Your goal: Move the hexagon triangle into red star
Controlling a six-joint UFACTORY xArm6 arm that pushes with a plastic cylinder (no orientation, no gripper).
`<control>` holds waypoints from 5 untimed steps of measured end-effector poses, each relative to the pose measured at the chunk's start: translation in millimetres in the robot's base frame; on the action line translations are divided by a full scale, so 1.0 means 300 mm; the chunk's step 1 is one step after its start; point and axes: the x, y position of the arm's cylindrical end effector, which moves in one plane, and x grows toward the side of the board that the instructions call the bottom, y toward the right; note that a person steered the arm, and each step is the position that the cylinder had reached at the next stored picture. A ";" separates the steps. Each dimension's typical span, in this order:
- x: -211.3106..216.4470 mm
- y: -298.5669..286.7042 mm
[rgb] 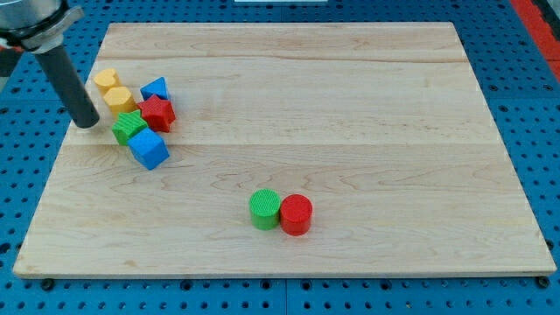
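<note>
Blue pegboard with lots of little holes sits under a pale wooden board [289,114], which fills most of the frame. Its grain runs side to side and it looks smooth.

At the upper left of the frame, my tip [87,125] rests on the wood, just left of a bunch of blocks. It is a plain dark rod with no claw (so nothing opens, shuts or grabs).

That bunch is packed tight. A yellow heart [107,80] is at its top, with a yellow hexagon [120,99] just below it. A blue triangle [155,88] sits to their right, touching the red star [157,113] under it. A green star [129,127] is left of the red star, nearest my tip, and a blue cube [149,149] is at the bottom. All the blocks look like hard plastic with fine ridges.

Lower down, near the middle, a green cylinder [264,209] and a red cylinder [296,214] stand side by side, touching.

I think the hexagon still has to go down and right to reach the red star. The yellow heart is behind the hexagon, so a push could shove it along too. A push could also knock the red star off its spot, or the hexagon could slip off my round tip and turn.
</note>
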 end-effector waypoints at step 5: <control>-0.235 0.070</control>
